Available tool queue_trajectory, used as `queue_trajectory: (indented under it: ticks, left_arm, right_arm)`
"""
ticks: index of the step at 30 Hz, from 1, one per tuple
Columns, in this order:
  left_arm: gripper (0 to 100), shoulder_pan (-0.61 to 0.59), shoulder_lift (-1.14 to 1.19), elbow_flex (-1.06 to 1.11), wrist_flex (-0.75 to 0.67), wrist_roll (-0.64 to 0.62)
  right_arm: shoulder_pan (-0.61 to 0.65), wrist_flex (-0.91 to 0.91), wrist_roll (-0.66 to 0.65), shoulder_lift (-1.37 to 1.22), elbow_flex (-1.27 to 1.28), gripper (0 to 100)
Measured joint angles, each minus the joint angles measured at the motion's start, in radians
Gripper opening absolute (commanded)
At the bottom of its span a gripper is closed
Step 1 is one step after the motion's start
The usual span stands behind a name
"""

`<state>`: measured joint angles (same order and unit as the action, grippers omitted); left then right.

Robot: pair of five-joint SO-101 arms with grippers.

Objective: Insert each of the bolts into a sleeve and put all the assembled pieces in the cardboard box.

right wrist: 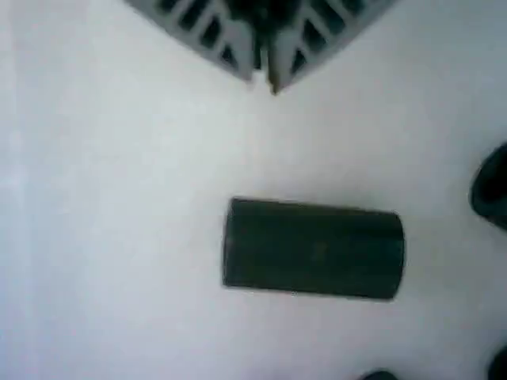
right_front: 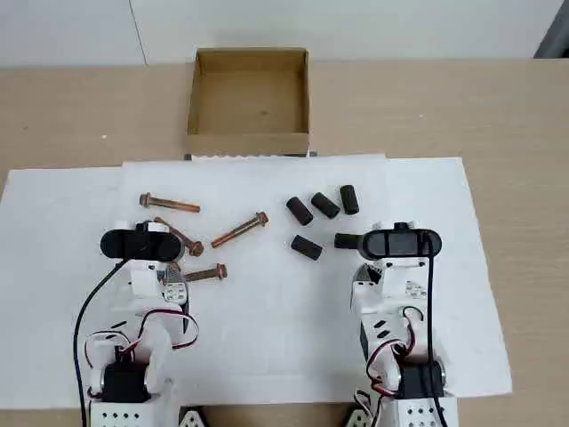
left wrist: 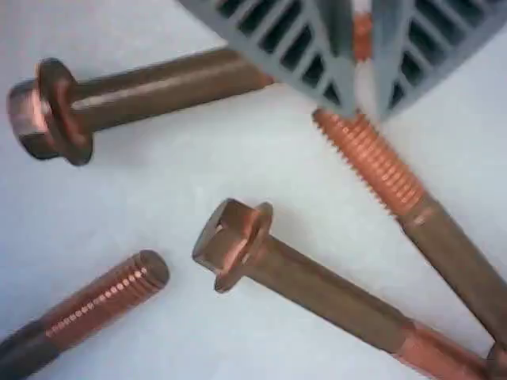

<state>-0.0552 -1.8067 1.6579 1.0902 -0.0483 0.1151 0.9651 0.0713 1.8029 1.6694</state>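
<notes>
Left of centre on the paper (right_front: 267,338), loose bolts (right_front: 238,229) lie; sleeves (right_front: 307,247) right of centre, cardboard box (right_front: 249,98) top centre. I see left gripper (left wrist: 363,107) and right gripper (right wrist: 269,79) closed, empty.

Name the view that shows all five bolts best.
The high view: all five bolts lie on the white sheet before the left arm, one mostly under it. The left wrist view shows most of them closer, with clear threads, but cut off at its edges. The right wrist view faces a black sleeve.
</notes>
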Motion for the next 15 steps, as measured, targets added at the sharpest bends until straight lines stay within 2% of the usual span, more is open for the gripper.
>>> queue_trajectory:
  ticks: [15]
  left_arm:
    - [1, 0.000, 0.000, 0.000, 0.000, 0.002]
  right_arm:
    - [0.000, -0.018, 0.000, 0.000, 0.000, 0.3]
